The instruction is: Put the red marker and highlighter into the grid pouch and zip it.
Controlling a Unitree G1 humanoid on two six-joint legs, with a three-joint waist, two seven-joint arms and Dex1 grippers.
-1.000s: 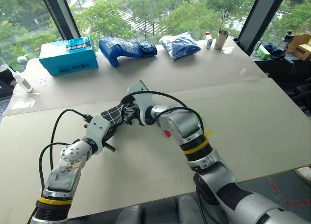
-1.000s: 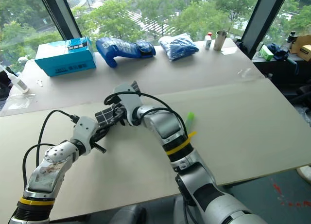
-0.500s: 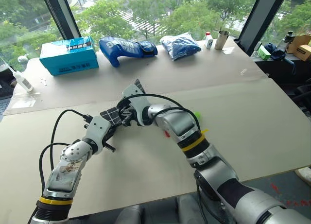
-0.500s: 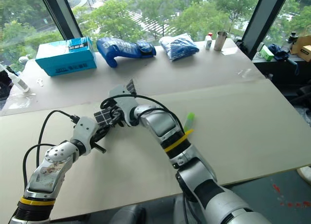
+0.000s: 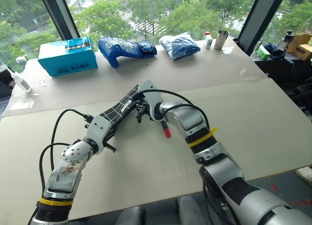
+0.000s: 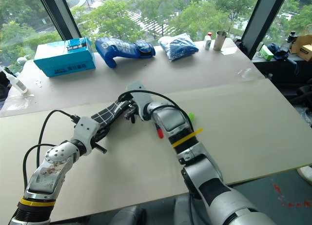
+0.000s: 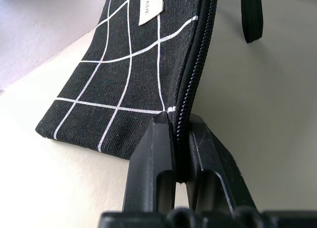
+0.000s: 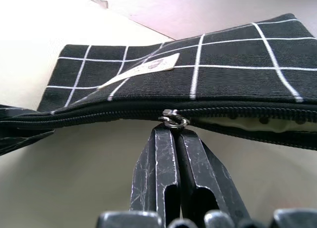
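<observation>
With my left gripper (image 7: pixel 181 154) clamped on the grid pouch (image 5: pixel 119 112) corner and my right gripper (image 8: pixel 174 139) pinching its zipper pull (image 8: pixel 173 119), I'm mid-unzip; beside the pouch lies the red marker (image 5: pixel 165 130), so the next move likely calls for drawing the slider further.

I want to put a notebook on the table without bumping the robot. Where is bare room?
Free: the wide stretch right of the right gripper, past the red marker and highlighter, and the near strip in front of the grid pouch. Crowded: the middle, where both arms hold the pouch, and the far edge with the teal box and blue bags.
</observation>
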